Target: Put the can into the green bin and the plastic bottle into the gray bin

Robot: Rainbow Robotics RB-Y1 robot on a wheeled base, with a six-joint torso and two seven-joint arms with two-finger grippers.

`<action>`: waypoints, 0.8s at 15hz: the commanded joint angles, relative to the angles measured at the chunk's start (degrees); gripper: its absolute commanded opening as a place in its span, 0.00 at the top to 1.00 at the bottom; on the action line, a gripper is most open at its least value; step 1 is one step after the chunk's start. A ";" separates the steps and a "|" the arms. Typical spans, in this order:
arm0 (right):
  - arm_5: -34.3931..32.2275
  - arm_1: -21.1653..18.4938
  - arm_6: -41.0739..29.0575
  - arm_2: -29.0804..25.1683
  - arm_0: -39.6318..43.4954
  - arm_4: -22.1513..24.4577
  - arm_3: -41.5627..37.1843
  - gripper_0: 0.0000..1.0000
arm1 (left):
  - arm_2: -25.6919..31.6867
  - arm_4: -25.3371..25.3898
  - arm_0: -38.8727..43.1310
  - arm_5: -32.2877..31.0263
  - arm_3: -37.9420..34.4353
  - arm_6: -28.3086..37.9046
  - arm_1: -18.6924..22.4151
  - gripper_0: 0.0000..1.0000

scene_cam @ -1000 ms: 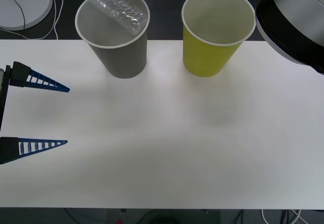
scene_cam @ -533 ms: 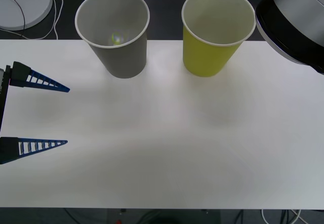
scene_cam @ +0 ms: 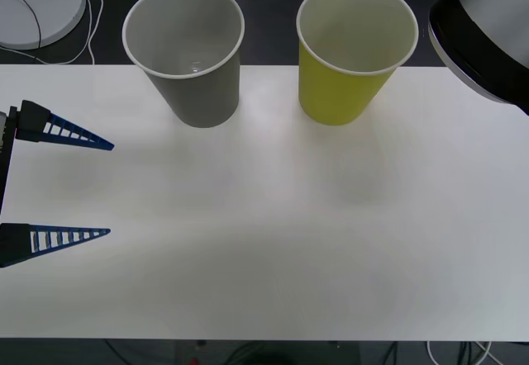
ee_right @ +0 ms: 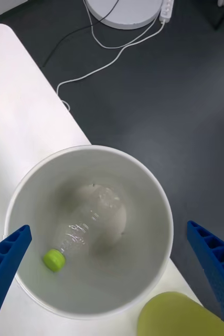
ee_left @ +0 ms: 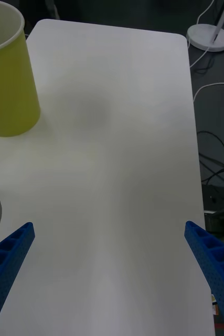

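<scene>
Plastic bottle [ee_right: 88,231] inside gray bin [scene_cam: 198,92] beside green bin [scene_cam: 343,92], right end effector [ee_right: 112,283] wide open above (empty), left end effector [scene_cam: 58,185] open too

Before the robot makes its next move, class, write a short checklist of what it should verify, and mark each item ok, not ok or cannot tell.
1. Plastic bottle lies inside the gray bin: ok.
2. Right gripper, above the gray bin, is open with nothing between its fingers: ok.
3. Left gripper, at the table's left edge, is open: ok.
4. Green bin stands upright: ok.
5. Can is in the green bin: cannot tell.
</scene>
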 commanded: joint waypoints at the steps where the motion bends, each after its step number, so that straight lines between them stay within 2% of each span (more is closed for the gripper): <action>1: -0.01 -3.10 1.05 -0.01 2.54 -1.57 -5.16 0.00 | 0.00 0.00 0.00 0.00 0.00 0.00 0.00 0.00; 12: -0.45 -16.73 1.05 -4.75 14.67 -3.15 -29.86 0.00 | 0.00 0.00 0.00 0.00 0.00 0.00 0.00 0.00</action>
